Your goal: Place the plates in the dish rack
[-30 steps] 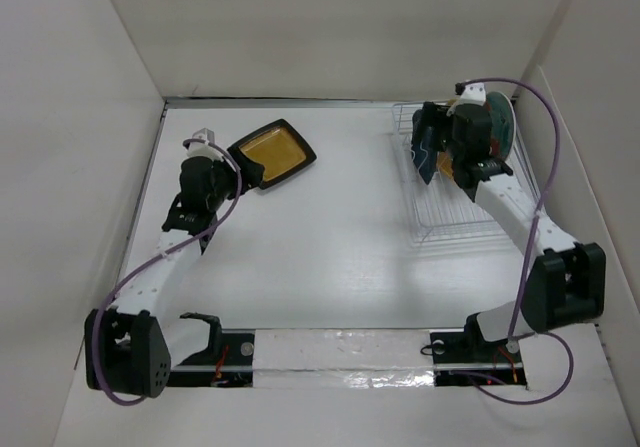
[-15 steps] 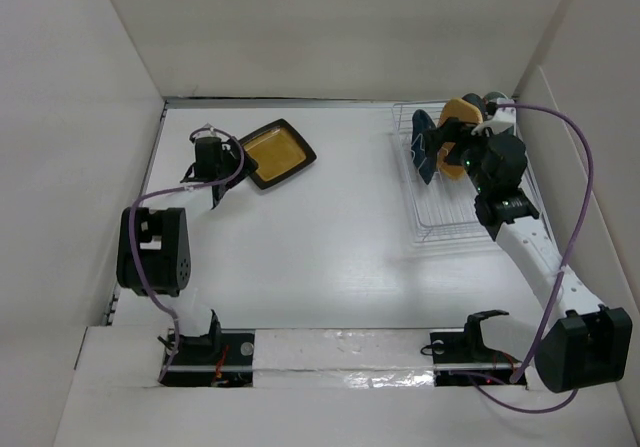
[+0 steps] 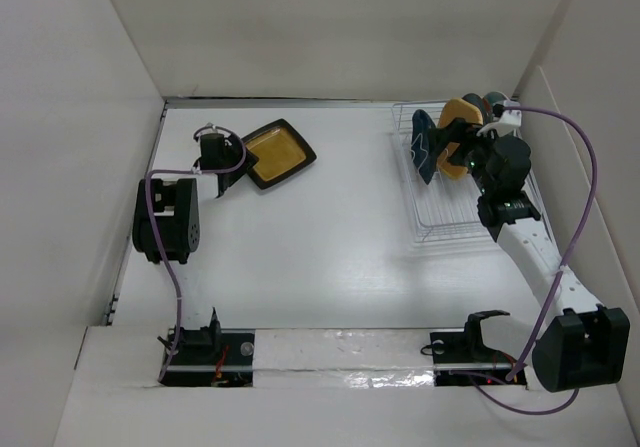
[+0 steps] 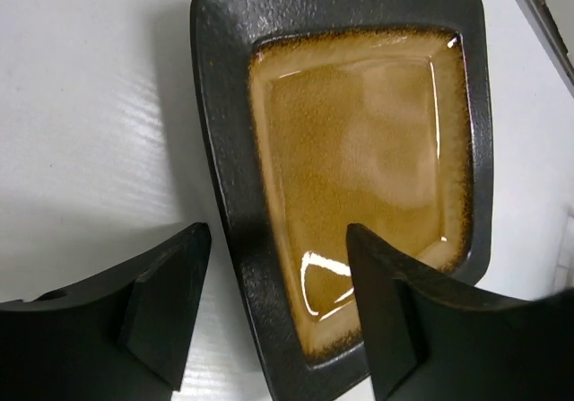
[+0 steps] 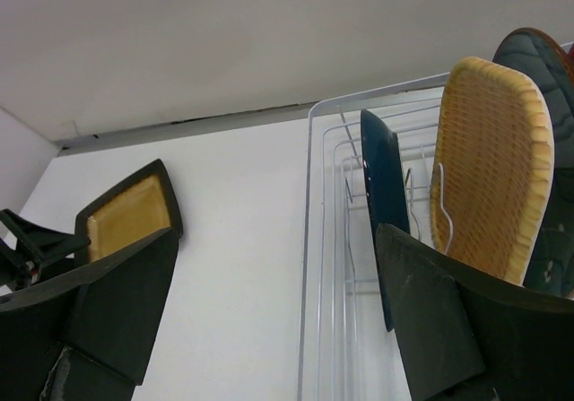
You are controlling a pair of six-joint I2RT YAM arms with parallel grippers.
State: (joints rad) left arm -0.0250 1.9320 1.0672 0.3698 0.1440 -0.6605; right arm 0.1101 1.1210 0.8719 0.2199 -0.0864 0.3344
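The black-rimmed square plate with a mustard-yellow centre (image 3: 275, 154) lies flat on the table at the far left. My left gripper (image 3: 226, 155) is open at its left edge. In the left wrist view the gripper (image 4: 278, 316) has one finger on each side of the plate's (image 4: 359, 168) near rim. The white wire dish rack (image 3: 470, 217) holds the blue plate (image 3: 423, 147), the tan plate (image 3: 458, 117) and the dark teal plate (image 3: 495, 102) on edge. My right gripper (image 3: 457, 154) is open and empty beside them, also in its wrist view (image 5: 273, 320). The red plate is mostly hidden.
White walls close in the table at the back and on both sides. The rack's near half (image 3: 460, 222) holds no plates. In the right wrist view the rack's rim (image 5: 307, 239) runs between the fingers, with the blue plate (image 5: 381, 177) and tan plate (image 5: 489, 159) to the right.
My left gripper has come down to the plate's edge. My right gripper has moved a little beside the racked plates, and more of the tan plate now shows.
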